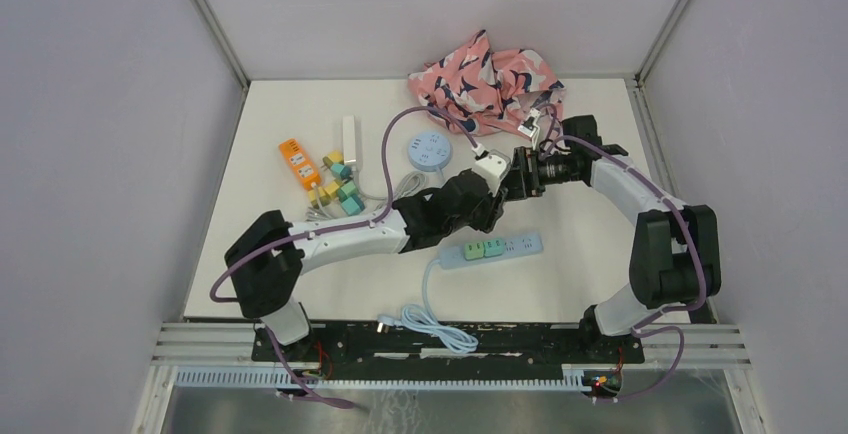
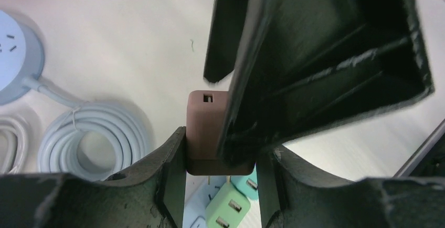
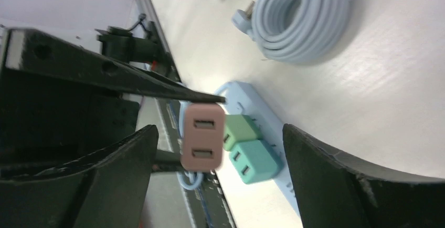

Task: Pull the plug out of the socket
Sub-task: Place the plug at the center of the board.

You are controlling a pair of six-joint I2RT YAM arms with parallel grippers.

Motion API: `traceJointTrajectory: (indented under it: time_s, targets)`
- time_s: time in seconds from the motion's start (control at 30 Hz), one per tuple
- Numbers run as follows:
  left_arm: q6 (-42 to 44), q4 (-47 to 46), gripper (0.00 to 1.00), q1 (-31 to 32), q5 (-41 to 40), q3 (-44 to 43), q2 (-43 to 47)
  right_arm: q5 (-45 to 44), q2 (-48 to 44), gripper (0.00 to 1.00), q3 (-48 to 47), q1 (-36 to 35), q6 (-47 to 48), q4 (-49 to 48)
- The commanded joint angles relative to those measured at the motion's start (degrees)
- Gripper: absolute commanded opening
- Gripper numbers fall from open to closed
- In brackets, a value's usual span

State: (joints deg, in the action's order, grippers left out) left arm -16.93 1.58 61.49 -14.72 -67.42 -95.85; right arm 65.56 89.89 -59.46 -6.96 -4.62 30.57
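The left gripper [image 2: 220,152] is clamped on the pink plug [image 2: 205,123], a finger pressed against each side. The right gripper [image 3: 216,133] stands released, its fingers spread wide on either side of the plug. The plug hangs clear of the light blue power strip [image 3: 233,91], above a green plug [image 3: 240,128] and a teal plug [image 3: 255,161] seated in the strip on the white table [image 3: 378,81].

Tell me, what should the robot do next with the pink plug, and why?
Probably ease the right fingers straight back. They stand open either side of the pink plug, which is already off the blue power strip, and the left fingers seem to pinch it.
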Motion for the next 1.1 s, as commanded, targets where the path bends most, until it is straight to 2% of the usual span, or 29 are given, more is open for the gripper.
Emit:
traceJointTrajectory:
  time_s: [0.0, 0.17, 0.4, 0.53, 0.73, 0.93, 1.07]
  targets:
    - [0.48, -2.24, 0.03, -2.13, -2.52, 4.24, 5.05, -0.39, -3.73, 0.99, -1.55, 0.36, 8.56, 2.07]
    - [-3.79, -6.37, 0.03, -8.67, -2.57, 15.26, 12.34, -1.91, -4.70, 1.00, -1.24, 0.52, 8.66, 1.46]
    - [-12.93, -6.46, 0.03, -24.64, -3.22, 27.39, 23.45, -2.19, -4.11, 1.00, -1.62, 0.68, 8.50, 2.13]
    - [-17.43, -6.44, 0.03, -32.29, -2.87, 30.86, 25.92, -2.32, -4.00, 1.00, -1.71, 0.73, 8.49, 2.17]
    - [-23.72, -3.43, 0.04, -36.76, -5.56, 29.71, 23.70, -2.43, -4.05, 1.00, -1.69, 0.90, 8.49, 2.46]
    - [-27.94, 1.65, 0.05, -37.61, -9.76, 27.20, 21.23, -2.32, -4.02, 1.00, -1.69, 0.92, 8.31, 2.47]
    - [-29.26, 3.68, 0.13, -37.95, -9.75, 25.94, 19.23, -2.35, -4.02, 1.00, -1.62, 0.95, 8.23, 2.47]
